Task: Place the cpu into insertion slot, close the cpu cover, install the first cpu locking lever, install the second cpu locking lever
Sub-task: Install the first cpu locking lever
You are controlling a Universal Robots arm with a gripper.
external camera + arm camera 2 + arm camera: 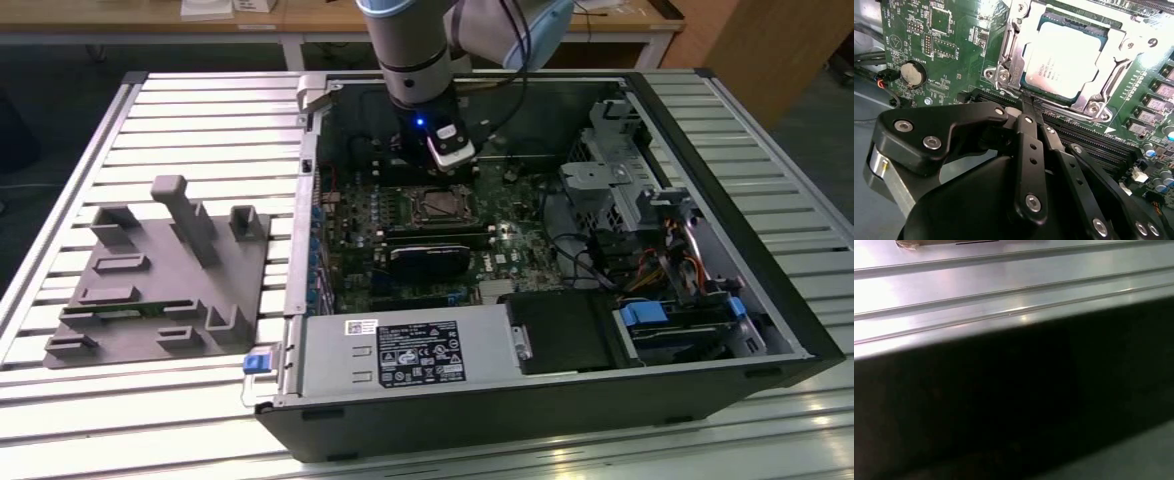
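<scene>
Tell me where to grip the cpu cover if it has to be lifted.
Probably the thin outer rim of the cpu cover, on the side facing the gripper, coming in low from there. It lies flat as an open frame around the cpu, so only the edges offer a pinch.

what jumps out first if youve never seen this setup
An open computer case lies on a slatted metal table, its green motherboard bared, with the robot arm reaching down into it. In the second wrist view the gripper, fingers together, sits at the edge of the insertion slot, where the cpu lies under the closed cpu cover. A grey fixture block stands beside the case, at the exterior view's left.
</scene>
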